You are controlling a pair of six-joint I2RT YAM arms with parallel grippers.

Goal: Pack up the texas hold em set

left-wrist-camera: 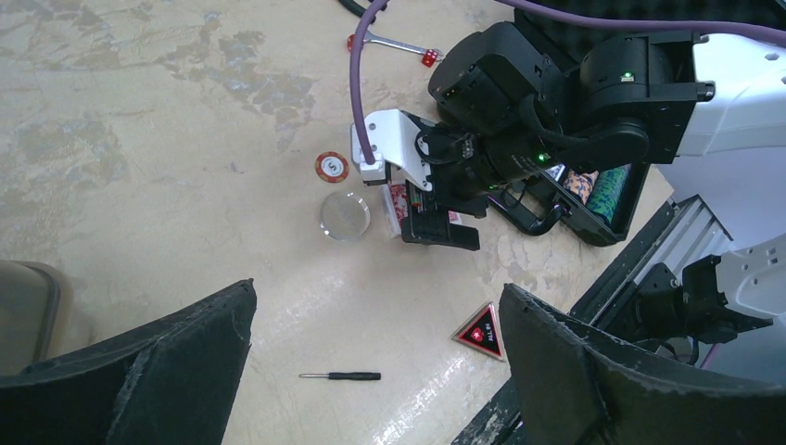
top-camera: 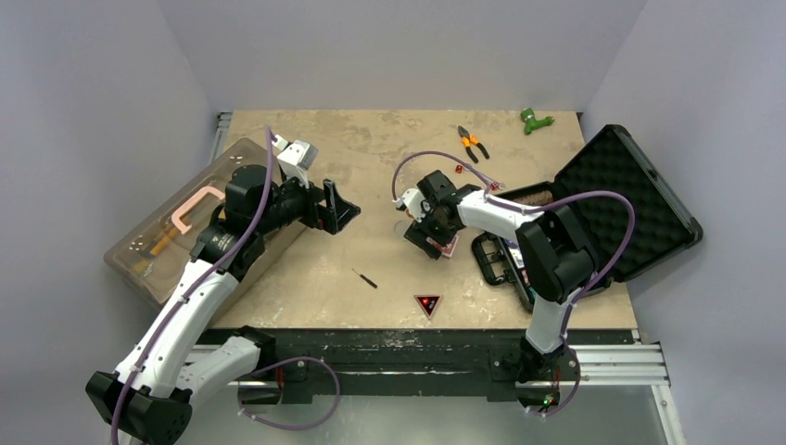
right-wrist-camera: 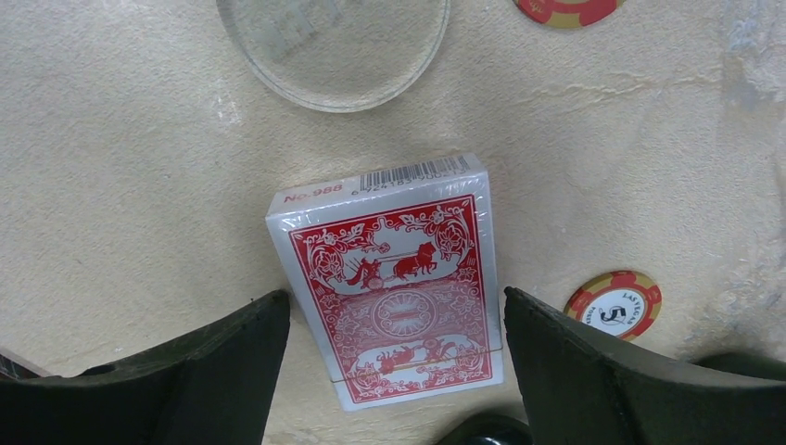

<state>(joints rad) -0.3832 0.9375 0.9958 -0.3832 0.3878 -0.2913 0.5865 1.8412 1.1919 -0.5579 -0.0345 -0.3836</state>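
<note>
Right gripper [right-wrist-camera: 394, 311]: nearest the right wrist camera. Its two dark fingers [right-wrist-camera: 232, 371] stand on either side of the red card deck, right at its long edges. Whether they press it cannot be told.
Red card deck [right-wrist-camera: 389, 287]: lies flat on the table, patterned back up, still in its clear wrap, with the barcode end pointing away from the wrist. It is near the middle of the table, left of the case.
Clear round button [right-wrist-camera: 334, 46]: lies flat just beyond the deck's barcode end, apart from it.
Poker chips: one red and yellow chip [right-wrist-camera: 614, 304] lies just right of the deck, beside the right finger. A second one [right-wrist-camera: 565, 7] lies near the clear button, cut off by the top edge of the view.
Black hard case [top-camera: 612, 199]: lies open at the right edge of the table, egg-crate foam lid thrown back. Its handle [top-camera: 487, 260] points towards the deck, and the right arm covers most of the base.
Left gripper [left-wrist-camera: 375, 292]: jaws spread wide with nothing between them, held above the table left of centre.
Triangular red and black button [top-camera: 428, 304]: lies alone near the table's front edge.
Small screwdriver [top-camera: 365, 278]: lies on the bare table [top-camera: 306, 278], left of the triangle.
Translucent brown toolbox [top-camera: 148, 250]: sits at the left edge with its pink handle [top-camera: 195, 209] on top.
Orange-handled pliers [top-camera: 473, 142]: lie near the far edge.
</note>
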